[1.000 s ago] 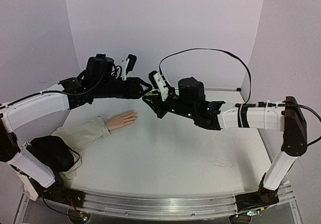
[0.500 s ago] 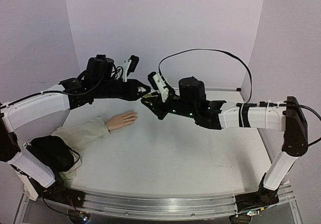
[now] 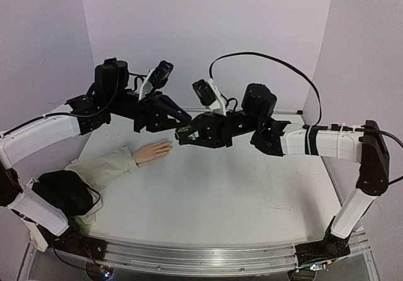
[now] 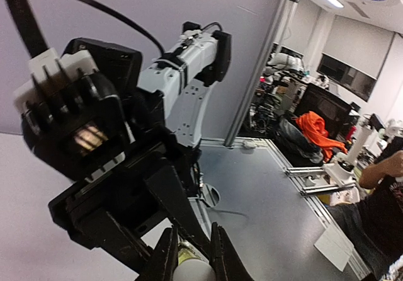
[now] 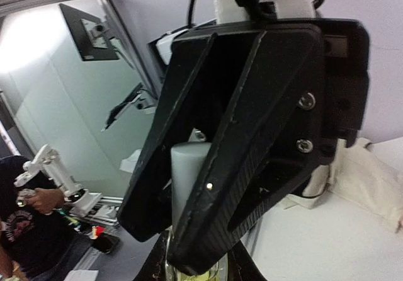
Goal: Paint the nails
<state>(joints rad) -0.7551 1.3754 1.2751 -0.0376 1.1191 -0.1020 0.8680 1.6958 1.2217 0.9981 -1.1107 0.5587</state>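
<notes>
The left tool [image 4: 191, 260] clamps a pale grey cylindrical cap [image 5: 189, 174], and the right tool [image 5: 195, 269] grips the small yellowish-green glass bottle [image 5: 209, 273] at its end. They meet above the white surface [image 3: 220, 193], near the fingertip nails [image 3: 169, 145] of the pale peach mannequin hand [image 3: 151, 151].

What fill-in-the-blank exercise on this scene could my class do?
1. The pale peach mannequin hand lies on the white ____.
2. A beige fabric ____ covers its forearm.
3. The right gripper holds the small yellowish-green glass bottle; the left gripper is shut on its pale grey cylindrical ____.
Missing words: table; sleeve; cap.
</notes>
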